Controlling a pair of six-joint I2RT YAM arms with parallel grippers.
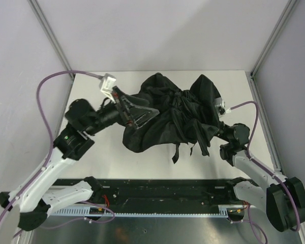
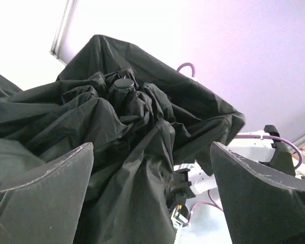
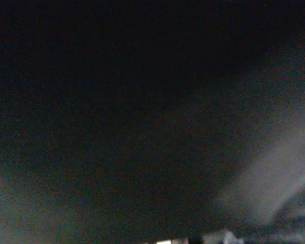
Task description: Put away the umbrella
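Inside a robotics laboratory test cell, seen from above: two white-and-black robot arms, the left arm [image 1: 46, 177] and the right arm [image 1: 256, 170], stand bolted to a black mounting rail [image 1: 162, 189] across the bottom of the frame, at the near edge of a plain white desk [image 1: 101, 157]. Bare pale walls [image 1: 162, 30] box the desk in on three sides, edged by aluminium posts [image 1: 51, 35] slanting up at upper left and upper right. Purple cables [image 1: 37, 96] loop from the arms' wrists, and a white slotted cable duct [image 1: 157, 210] runs just below the rail.
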